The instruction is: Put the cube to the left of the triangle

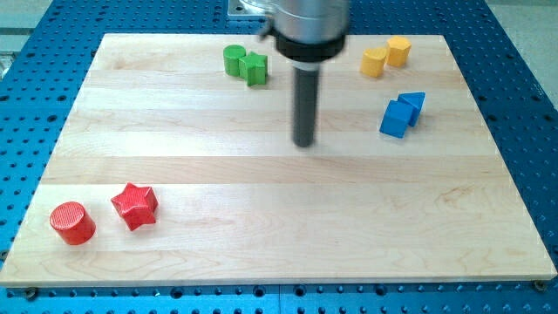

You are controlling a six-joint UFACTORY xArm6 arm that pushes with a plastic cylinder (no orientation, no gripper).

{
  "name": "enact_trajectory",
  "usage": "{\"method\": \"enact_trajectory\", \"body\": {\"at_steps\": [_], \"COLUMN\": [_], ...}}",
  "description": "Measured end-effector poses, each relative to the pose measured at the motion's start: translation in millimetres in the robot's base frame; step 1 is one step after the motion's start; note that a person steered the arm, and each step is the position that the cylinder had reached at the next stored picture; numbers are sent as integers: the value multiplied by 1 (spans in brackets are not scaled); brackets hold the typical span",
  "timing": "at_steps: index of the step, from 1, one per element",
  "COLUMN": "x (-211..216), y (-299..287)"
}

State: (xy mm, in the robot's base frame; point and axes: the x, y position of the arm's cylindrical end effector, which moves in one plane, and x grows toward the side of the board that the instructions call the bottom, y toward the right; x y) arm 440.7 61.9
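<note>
Blue cube (394, 119) sat at board's two o'clock, touching blue triangle (413, 104) on its seven o'clock side. My tip (303, 143), a bare rod with no jaws, stood well apart at cube's nine o'clock. Advised circling behind, nudging gently.

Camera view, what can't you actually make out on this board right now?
- Blue cube and blue triangle: touching, so the triangle's near face is hidden.
- Green blocks: too small to tell exact shapes.
- Arm above my tip: cut off by the view's top edge.
</note>
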Motion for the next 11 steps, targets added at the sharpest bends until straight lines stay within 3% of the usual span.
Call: {"method": "enact_trajectory", "body": {"at_steps": [1,3,7,10,11], "x": [13,-26,-1,-48,-45], "y": [66,63,110,130,138]}}
